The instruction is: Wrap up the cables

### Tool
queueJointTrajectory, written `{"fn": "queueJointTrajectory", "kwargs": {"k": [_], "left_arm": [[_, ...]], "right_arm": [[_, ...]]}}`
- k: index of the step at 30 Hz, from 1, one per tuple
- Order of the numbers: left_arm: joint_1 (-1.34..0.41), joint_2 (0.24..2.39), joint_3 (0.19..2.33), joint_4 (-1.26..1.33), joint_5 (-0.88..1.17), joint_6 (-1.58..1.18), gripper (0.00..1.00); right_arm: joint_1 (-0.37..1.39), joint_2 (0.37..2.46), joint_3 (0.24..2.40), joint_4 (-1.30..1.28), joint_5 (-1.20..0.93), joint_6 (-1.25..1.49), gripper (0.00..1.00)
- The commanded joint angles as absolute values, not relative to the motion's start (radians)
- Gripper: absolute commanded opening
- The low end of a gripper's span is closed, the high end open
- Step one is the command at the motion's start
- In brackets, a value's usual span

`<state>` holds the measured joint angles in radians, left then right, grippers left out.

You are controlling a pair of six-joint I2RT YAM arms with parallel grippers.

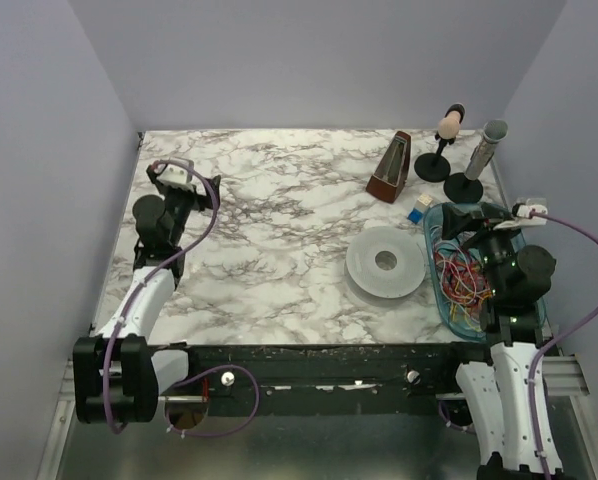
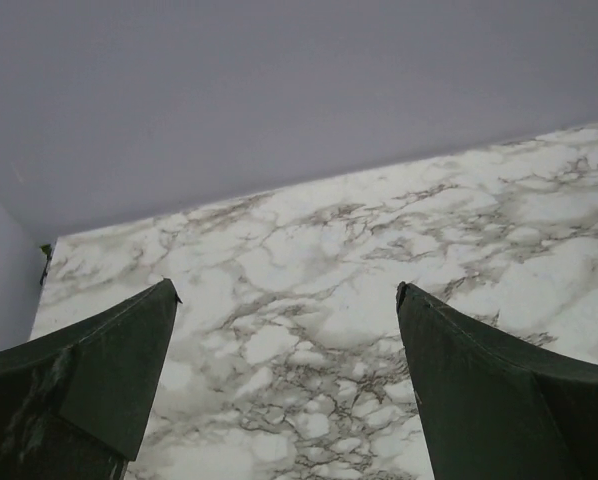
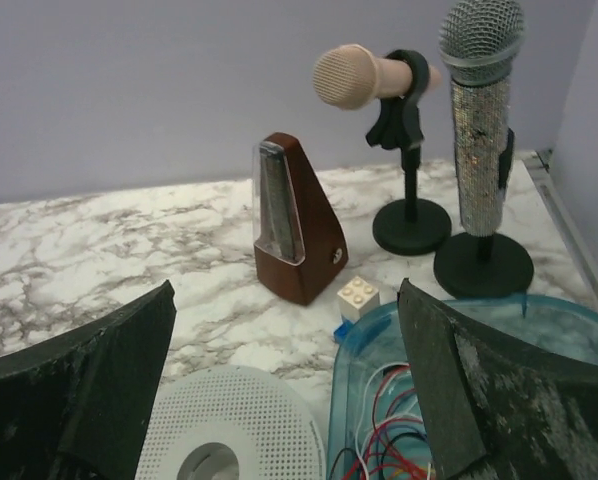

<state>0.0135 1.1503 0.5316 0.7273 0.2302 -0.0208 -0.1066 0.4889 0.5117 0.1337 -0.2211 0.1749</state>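
Observation:
The cables (image 1: 461,280) are a tangle of thin red, orange, yellow and green wires lying in a clear blue tray (image 1: 434,262) at the right. In the right wrist view the cables (image 3: 391,440) show at the bottom edge, inside the tray (image 3: 351,352). My right gripper (image 1: 459,222) is open and empty above the tray's far end, and its open gap (image 3: 286,290) faces the back of the table. My left gripper (image 1: 179,188) is open and empty over the far left of the table, and the left wrist view (image 2: 285,290) shows only bare marble between its fingers.
A white perforated spool (image 1: 384,262) lies flat just left of the tray, also in the right wrist view (image 3: 234,420). A brown metronome (image 1: 391,168), a small white and blue brick (image 1: 419,208) and two microphones on stands (image 1: 447,135) (image 1: 482,155) stand at the back right.

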Motion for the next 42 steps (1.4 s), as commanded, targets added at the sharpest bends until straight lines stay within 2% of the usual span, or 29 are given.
{"fn": "queueJointTrajectory", "kwargs": {"k": [1,4,8,12,15,19,22,26,36,40,42], "left_arm": [[0.011,1.12,0.768,0.162,0.399,0.093,0.99],[-0.029,1.128,0.889,-0.064,0.341,0.129,0.99],[-0.044,1.108,0.991,-0.254,0.405,0.14,0.99],[-0.044,1.072,0.997,-0.279,0.551,0.019,0.99],[-0.046,1.046,0.945,-0.212,0.552,-0.15,0.99],[-0.044,1.011,0.873,-0.114,0.567,-0.245,0.99],[-0.046,1.003,0.85,-0.094,0.578,-0.258,0.99],[-0.046,0.999,0.847,-0.077,0.578,-0.233,0.99],[-0.049,0.997,0.867,-0.06,0.581,-0.198,0.99],[-0.049,1.002,0.871,-0.061,0.584,-0.193,0.99],[-0.051,1.005,0.879,-0.066,0.591,-0.187,0.99]], "right_arm": [[-0.109,0.575,0.713,-0.354,-0.028,0.27,1.0],[-0.112,0.721,0.869,-0.653,0.107,0.351,1.0],[-0.133,0.863,0.925,-0.787,0.124,0.386,1.0],[-0.199,0.939,0.904,-0.72,0.02,0.454,0.95],[-0.222,0.991,0.885,-0.664,0.008,0.52,0.91],[-0.268,1.029,0.859,-0.609,0.035,0.517,0.85],[-0.346,1.052,0.833,-0.551,0.063,0.505,0.75],[-0.425,1.112,0.801,-0.414,-0.047,0.52,0.7],[-0.434,1.308,0.847,-0.288,-0.103,0.563,0.59],[-0.434,1.364,0.879,-0.314,-0.097,0.578,0.45],[-0.434,1.379,0.89,-0.33,-0.107,0.587,0.43]]}}
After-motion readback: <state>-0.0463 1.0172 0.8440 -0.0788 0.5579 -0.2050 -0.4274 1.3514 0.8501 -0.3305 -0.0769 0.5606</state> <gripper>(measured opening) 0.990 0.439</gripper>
